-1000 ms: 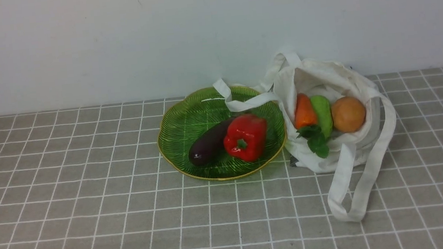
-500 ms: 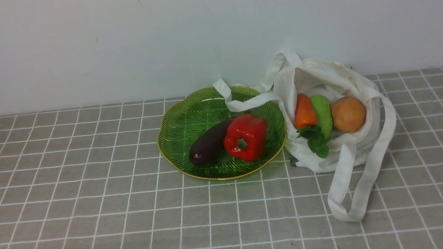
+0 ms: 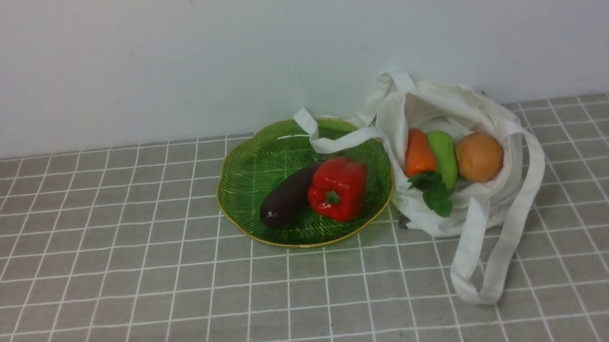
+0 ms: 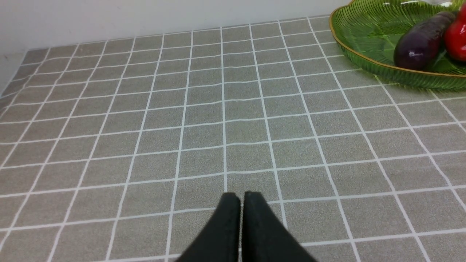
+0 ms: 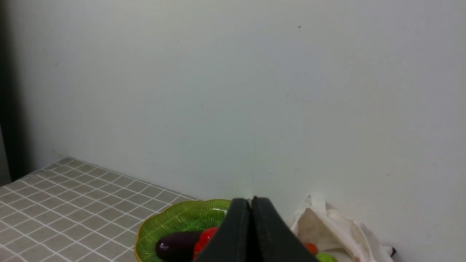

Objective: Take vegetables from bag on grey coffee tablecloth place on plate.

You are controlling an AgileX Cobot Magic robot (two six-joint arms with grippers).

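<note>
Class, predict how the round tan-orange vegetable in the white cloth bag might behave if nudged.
The round tan-orange vegetable would probably roll easily, since it looks nearly spherical. The soft white cloth bag might check it, as folds surround it. Its smooth-looking skin suggests it could slip from a loose grip.

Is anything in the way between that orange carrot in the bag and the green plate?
Yes, partly: a white strap of the bag droops over the near-right rim area of the plate, or rather its far-right part, beside the carrot. The plate's near side looks unobstructed.
</note>
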